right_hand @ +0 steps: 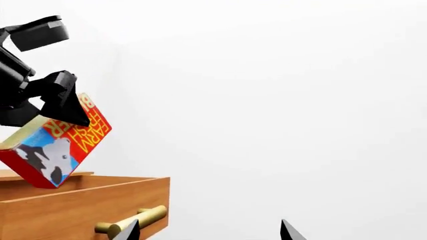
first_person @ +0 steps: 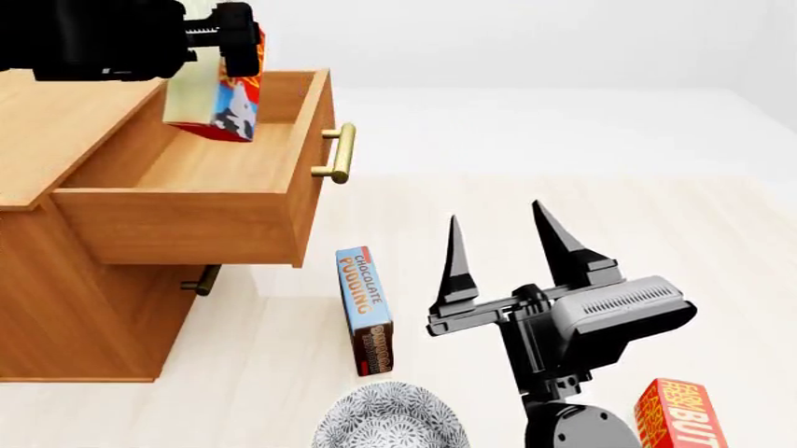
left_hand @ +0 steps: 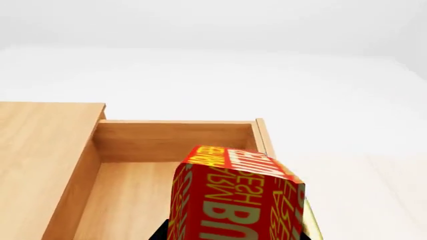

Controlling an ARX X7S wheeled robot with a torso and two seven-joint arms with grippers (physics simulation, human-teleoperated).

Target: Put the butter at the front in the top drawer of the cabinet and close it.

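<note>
1. Two butter cartons were in view: the one of the task, the butter (first_person: 224, 98), was held in the air by the left gripper (first_person: 230, 47), tilted, over the open top drawer (first_person: 187, 215) of the cabinet (first_person: 62, 308).
2. The left fingers (right_hand: 63, 97) were closed on the butter's upper part; its cow panel faced the head cam.
3. In the left wrist view the butter (left_hand: 237, 197) was above the drawer's inside (left_hand: 127, 200), near the drawer's side wall; not touching the bottom, as far as I could see.
4. The top drawer was pulled well out, its brass handle (first_person: 339, 152) pointing toward the right arm's side. The lower drawer's handle (first_person: 200, 280) showed under it, and that drawer looked shut.
5. The right gripper (first_person: 510, 247) hung over the floor, apart from the cabinet; its fingers (first_person: 454, 261) were spread wide w/ nothing between them.
6. On the floor (first_person: 598, 159): a chocolate pudding box (first_person: 365, 308) lay betw. the cabinet and the right gripper, a patterned bowl (first_person: 386, 420) near the bottom edge, and the second butter carton (first_person: 678, 415) at the bottom right corner of the head view.
</note>
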